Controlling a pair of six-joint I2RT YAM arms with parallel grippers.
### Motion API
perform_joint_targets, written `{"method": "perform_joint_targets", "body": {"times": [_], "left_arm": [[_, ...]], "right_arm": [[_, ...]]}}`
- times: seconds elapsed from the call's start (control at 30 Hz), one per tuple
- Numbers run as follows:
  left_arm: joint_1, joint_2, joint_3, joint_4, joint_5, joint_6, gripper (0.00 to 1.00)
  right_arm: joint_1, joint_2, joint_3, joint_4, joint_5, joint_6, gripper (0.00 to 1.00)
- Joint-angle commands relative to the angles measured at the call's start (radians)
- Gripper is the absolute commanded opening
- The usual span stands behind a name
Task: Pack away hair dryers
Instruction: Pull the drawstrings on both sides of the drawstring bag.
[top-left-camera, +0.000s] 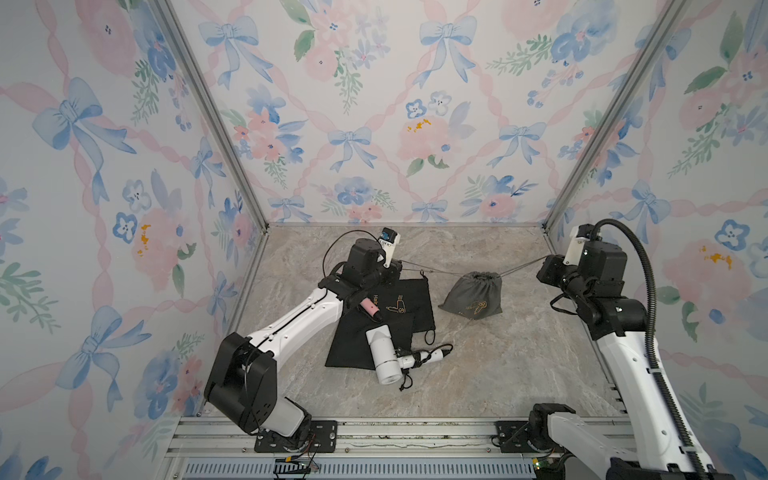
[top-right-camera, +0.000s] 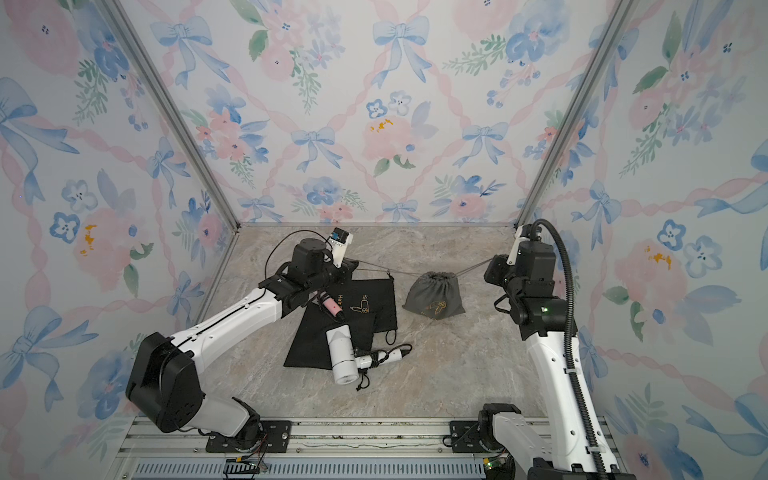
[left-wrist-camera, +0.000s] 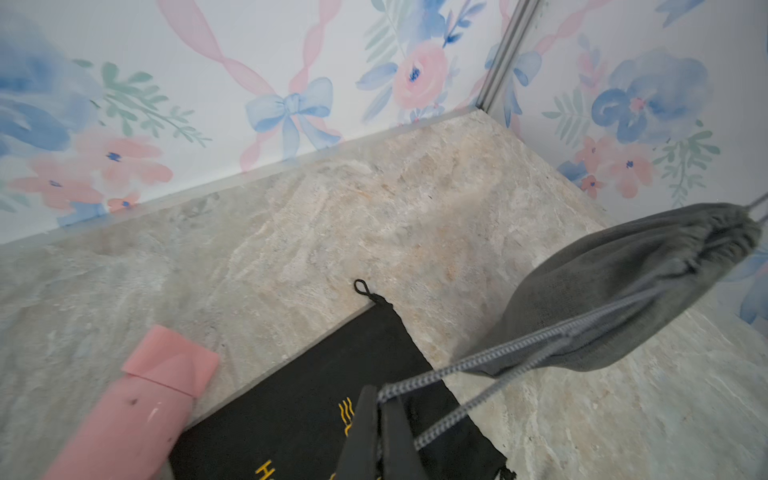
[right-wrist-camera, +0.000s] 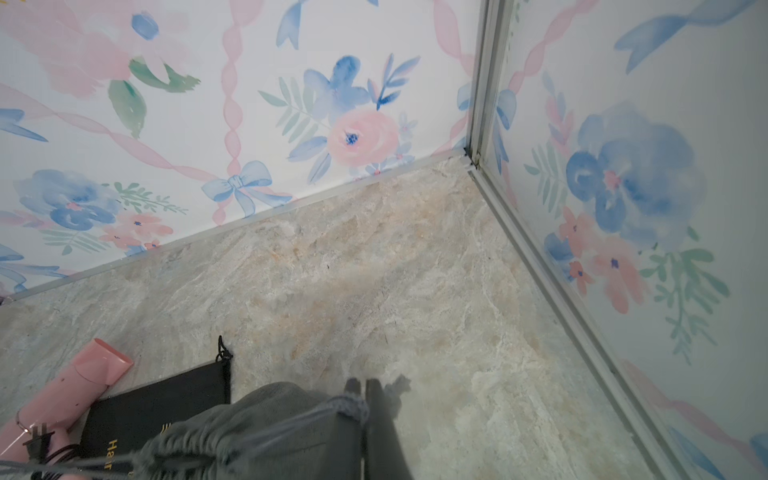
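Dryers two: white one (top-left-camera: 384, 353), pink one (top-left-camera: 369, 308); left gripper (left-wrist-camera: 379, 399), right gripper (right-wrist-camera: 362, 384) clamped on grey pouch drawstrings (left-wrist-camera: 457, 368).

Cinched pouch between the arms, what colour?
Grey pouch, gold logo; clearest in a top view.

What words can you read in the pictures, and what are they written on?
"Hair": gold letters on the black pouch, next to a gold drawing. Anything after that word is hidden.
The grey pouch has a gold mark, too small to read.
Nothing else here has words on it.
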Motion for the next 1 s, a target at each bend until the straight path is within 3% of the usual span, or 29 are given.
{"method": "perform_joint_targets", "body": {"times": [0.0,0.17,0.27,0.47,0.7,0.97], "left_arm": [[0.122,-0.086,0.009,0.029,-0.031,-0.01,0.0],[0.186,-0.133,0.081,0.029,0.004,-0.018,0.0],[0.163,-0.089,0.11,0.03,0.052,-0.046,0.0],[0.083,-0.042,0.154,0.029,0.001,-0.019,0.0],[0.227,-0.078,0.146,0.01,0.007,-0.011,0.0],[0.412,-0.024,0.162,-0.003,0.065,-0.048,0.0]], "right_arm": [[-0.06,0.01,0.155,-0.002,0.062,-0.035,0.0],[-0.091,0.009,0.169,-0.007,0.011,-0.019,0.0],[-0.064,0.014,0.13,0.007,-0.041,0.02,0.0],[0.04,0.063,0.163,-0.002,0.002,-0.013,0.0],[-0.054,0.102,0.174,-0.046,0.066,-0.064,0.0],[-0.223,0.171,0.178,-0.02,-0.017,-0.015,0.0]]}}
